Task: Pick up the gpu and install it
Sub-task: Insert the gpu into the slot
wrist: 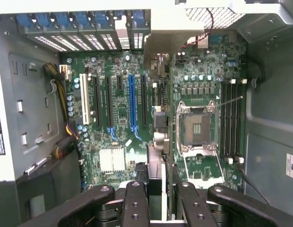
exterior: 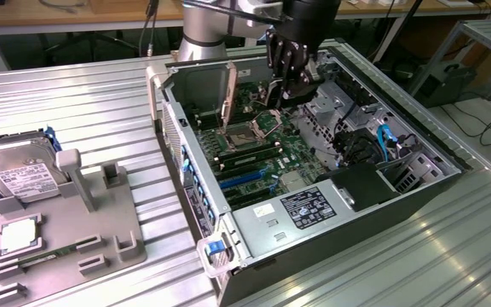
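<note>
- The gripper (exterior: 288, 80) (wrist: 161, 189) hangs inside the open computer case (exterior: 373, 220), over the far part of the motherboard (exterior: 271, 157) (wrist: 118, 101) as the exterior view shows it.
- Its fingers (wrist: 135, 196) are drawn in to a narrow gap and clamp the gpu (exterior: 248, 102) (wrist: 158, 158) between them. The jaws are partly closed, pressing on the two faces of the card.
- In the wrist view the gpu is seen edge-on, a thin strip running from the fingers out toward the row of blue slot latches (wrist: 80, 21) at the back wall of the case.
- The card's pale metal bracket (exterior: 228, 96) (wrist: 172, 40) is at the end away from the gripper, close to that back wall.
- In the exterior view the gpu stands upright on its long edge, the bracket toward the exterior view's left and the gripper holding the opposite end.
- In the wrist view the card lies between the long expansion slots, one of them blue (wrist: 132, 101), and the open processor socket (exterior: 243, 135) (wrist: 197, 128).
- Whether the card's lower edge touches a slot cannot be told.
- On the bench (exterior: 84, 109), at the exterior view's left and well apart from the case, a grey holder (exterior: 100, 224) carries a silver hard drive (exterior: 20, 173).
</note>
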Robot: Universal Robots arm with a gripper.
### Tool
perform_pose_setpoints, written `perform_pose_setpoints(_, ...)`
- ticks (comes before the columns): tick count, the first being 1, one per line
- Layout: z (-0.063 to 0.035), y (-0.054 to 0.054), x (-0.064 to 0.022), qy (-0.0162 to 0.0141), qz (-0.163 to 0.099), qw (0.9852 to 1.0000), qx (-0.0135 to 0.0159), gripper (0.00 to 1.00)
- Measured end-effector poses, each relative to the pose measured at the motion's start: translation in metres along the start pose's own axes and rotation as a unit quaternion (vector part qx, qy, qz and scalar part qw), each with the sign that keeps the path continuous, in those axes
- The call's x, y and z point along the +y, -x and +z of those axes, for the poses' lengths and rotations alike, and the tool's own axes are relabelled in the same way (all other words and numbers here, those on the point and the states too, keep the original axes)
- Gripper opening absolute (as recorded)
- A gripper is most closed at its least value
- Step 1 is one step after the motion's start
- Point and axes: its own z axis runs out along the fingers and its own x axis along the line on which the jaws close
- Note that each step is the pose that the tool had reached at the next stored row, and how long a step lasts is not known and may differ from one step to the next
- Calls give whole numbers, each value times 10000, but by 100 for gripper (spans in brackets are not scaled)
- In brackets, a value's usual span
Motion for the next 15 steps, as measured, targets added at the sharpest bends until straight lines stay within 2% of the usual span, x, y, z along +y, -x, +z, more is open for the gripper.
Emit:
perform_pose_setpoints(2,44,5,29,1,0,10000,2,28)
perform_pose_setpoints(12,224,0,38,2,-66,10000,-3,28)
perform_pose_setpoints(15,252,-1,38,2,-83,10000,24,28)
